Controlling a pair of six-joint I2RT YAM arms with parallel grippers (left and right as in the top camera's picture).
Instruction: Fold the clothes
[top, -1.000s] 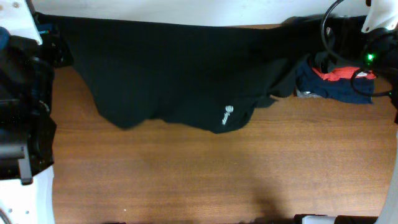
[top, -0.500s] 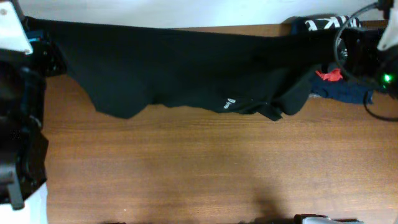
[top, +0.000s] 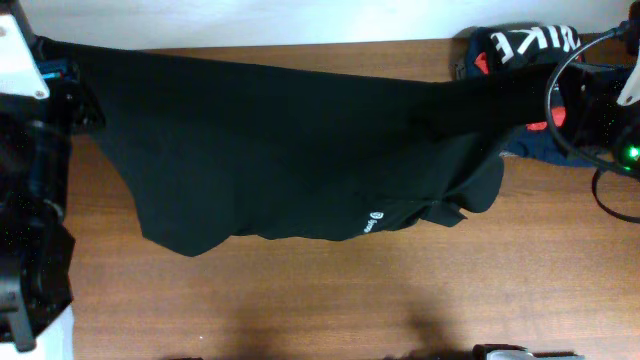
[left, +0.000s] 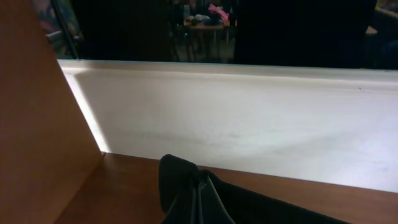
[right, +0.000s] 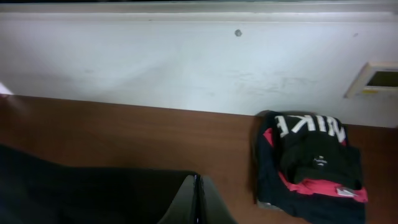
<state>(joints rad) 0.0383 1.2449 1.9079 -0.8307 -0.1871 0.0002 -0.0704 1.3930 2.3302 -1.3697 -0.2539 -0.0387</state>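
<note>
Spreading seems underway: black soft-fabric polo shirt (top: 300, 150) hangs between left gripper (left: 198, 198) and right gripper (right: 198, 198), both clamped on it; laying it flat should follow.

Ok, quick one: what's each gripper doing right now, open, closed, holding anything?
left gripper: closed, pinching the black polo shirt.
right gripper: closed, pinching the same shirt.

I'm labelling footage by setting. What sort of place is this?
Probably a robotics lab or test bench, not a home: a wooden table against a plain white wall, cabled robot arms holding a black polo shirt stretched, and folded Nike garments stacked aside.
</note>
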